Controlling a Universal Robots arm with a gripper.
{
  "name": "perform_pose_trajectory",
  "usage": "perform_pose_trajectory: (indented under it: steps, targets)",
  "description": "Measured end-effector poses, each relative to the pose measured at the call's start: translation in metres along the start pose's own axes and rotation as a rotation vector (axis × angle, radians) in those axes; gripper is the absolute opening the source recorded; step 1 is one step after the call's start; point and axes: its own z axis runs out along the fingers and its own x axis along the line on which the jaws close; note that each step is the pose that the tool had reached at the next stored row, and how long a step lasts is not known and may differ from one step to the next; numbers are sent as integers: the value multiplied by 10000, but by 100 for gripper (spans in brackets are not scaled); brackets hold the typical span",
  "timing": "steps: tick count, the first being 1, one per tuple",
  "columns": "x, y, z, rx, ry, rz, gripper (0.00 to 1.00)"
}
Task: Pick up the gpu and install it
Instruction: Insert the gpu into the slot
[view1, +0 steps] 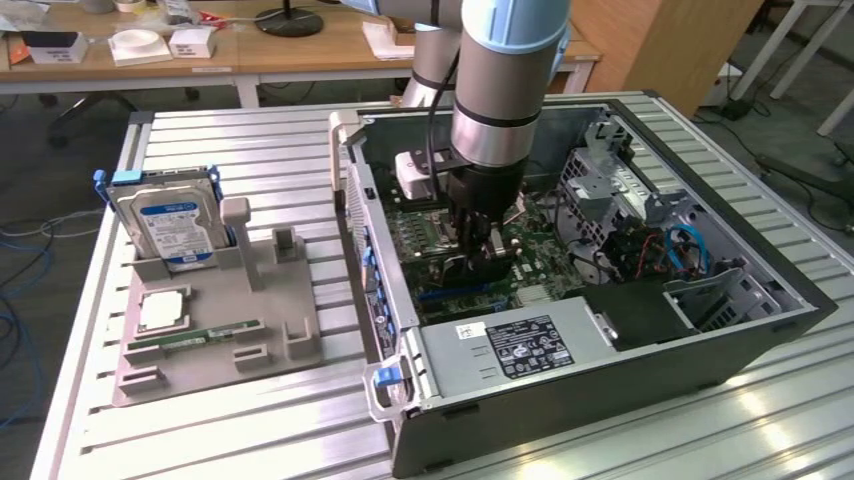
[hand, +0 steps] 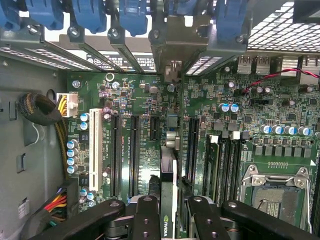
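Observation:
My gripper (view1: 481, 252) reaches down into the open computer case (view1: 400, 330), just above the green motherboard (view1: 541, 262). In the wrist view the gripper (hand: 167, 222) is shut on the gpu (hand: 168, 170), which I see edge-on: a thin dark grey card standing upright between the black fingers (hand: 146, 215). The card hangs over the row of long black expansion slots (hand: 134, 150), lined up between two of them. Its far end points toward the silvery bracket openings (hand: 172, 47) at the case's rear wall. I cannot tell whether its lower edge touches a slot.
A grey fixture tray (view1: 254, 345) at the exterior view's left holds a silver hard drive with a blue label (view1: 167, 220), a slim memory stick (view1: 200, 335) and a square chip (view1: 160, 310). A power supply (view1: 521, 345), drive cage (view1: 607, 185) and blue cables (view1: 681, 250) crowd the case.

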Motion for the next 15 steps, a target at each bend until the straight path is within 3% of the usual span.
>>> perform_pose_trajectory:
  steps: [15]
  targets:
    - [0, -1, 2, -5, 11, 219, 26]
